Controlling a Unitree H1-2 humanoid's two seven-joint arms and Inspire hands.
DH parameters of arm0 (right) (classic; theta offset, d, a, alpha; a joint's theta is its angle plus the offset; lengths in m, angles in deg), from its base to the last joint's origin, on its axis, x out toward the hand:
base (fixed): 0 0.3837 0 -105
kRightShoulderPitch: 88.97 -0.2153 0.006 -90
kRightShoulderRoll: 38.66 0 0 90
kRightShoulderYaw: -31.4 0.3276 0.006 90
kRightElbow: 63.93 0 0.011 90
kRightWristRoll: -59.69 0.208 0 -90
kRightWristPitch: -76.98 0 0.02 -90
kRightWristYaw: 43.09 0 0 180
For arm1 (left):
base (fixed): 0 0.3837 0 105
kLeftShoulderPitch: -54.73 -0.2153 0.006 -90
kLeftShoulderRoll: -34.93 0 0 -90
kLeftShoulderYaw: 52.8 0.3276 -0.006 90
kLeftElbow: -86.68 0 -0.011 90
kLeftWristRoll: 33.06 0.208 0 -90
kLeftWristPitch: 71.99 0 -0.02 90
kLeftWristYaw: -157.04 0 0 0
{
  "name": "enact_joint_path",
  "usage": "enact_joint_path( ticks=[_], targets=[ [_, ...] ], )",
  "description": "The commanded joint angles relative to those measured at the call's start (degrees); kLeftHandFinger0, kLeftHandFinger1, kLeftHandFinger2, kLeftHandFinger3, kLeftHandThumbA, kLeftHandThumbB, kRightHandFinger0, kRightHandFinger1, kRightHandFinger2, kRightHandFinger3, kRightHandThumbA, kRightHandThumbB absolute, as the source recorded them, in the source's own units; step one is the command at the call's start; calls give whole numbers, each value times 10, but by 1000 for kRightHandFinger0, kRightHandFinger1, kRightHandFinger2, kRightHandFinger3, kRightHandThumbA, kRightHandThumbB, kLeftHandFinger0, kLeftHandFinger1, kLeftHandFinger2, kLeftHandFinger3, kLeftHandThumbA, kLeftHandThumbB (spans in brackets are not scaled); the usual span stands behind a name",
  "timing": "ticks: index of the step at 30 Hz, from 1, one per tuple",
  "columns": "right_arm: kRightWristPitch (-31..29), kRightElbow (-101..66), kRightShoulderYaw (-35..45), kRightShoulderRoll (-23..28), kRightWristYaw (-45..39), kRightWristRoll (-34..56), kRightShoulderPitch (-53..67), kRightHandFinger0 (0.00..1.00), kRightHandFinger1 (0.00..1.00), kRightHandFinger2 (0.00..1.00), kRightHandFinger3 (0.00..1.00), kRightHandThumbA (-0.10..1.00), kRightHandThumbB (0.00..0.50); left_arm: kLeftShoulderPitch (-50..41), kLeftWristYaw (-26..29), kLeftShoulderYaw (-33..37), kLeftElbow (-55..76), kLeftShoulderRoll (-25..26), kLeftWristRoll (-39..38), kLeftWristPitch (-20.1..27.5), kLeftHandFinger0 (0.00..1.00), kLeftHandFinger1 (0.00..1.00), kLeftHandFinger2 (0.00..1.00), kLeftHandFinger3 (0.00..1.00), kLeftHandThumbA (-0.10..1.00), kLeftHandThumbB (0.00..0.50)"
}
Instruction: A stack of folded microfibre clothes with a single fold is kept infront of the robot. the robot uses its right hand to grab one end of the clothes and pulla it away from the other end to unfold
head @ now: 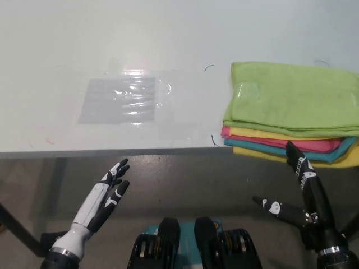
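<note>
White table (168, 33), cloth stack (291, 112) rt edge.

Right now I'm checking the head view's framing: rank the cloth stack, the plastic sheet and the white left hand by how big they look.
1. Cloth stack, largest.
2. Plastic sheet.
3. Left hand, smallest, though it sits nearer the camera, so its true size is unsure.

The stack of cloths (291, 112) runs off the right picture edge, so its far side is unseen. Under the green top cloth (294, 98), the lower cloths show only as coloured edges. The right hand (300, 199) is cut at the bottom edge.
</note>
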Motion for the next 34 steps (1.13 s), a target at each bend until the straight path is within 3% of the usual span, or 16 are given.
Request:
enact_joint_path(
  ticks=[1,4,5,8,16,20,29,34],
  targets=[
    [2,-6,7,11,-19,6,-12,1000,1000,1000,1000,1000,236,14,-6,0,20,4,-4,17,1000,1000,1000,1000,989,221],
    [7,-8,8,11,-19,2,-12,1000,1000,1000,1000,1000,232,14,-4,1,21,2,-2,18,1000,1000,1000,1000,987,224],
    [12,-11,8,12,-22,3,-11,1000,1000,1000,1000,1000,200,14,-2,2,20,2,1,20,1000,1000,1000,1000,989,217],
    [13,-12,5,12,-27,3,-11,1000,1000,1000,1000,1000,178,15,-2,1,18,3,0,23,1000,1000,1000,1000,988,215],
    [14,-16,-2,15,-37,-6,-6,1000,1000,1000,1000,1000,176,10,-1,2,14,1,-3,30,1000,1000,1000,1000,975,214],
    [14,-19,-5,16,-43,-8,-1,1000,1000,1000,1000,1000,144,4,-2,3,17,-1,-3,27,1000,1000,1000,1000,971,212],
    [23,-16,-12,16,-50,-18,7,1000,1000,1000,1000,1000,188,-14,-1,6,23,-3,3,24,1000,1000,1000,1000,960,206],
    [18,-10,-16,18,-49,-32,5,1000,1000,1000,1000,1000,177,-15,-1,7,19,-3,6,23,1000,1000,1000,1000,952,206]
  ],
)
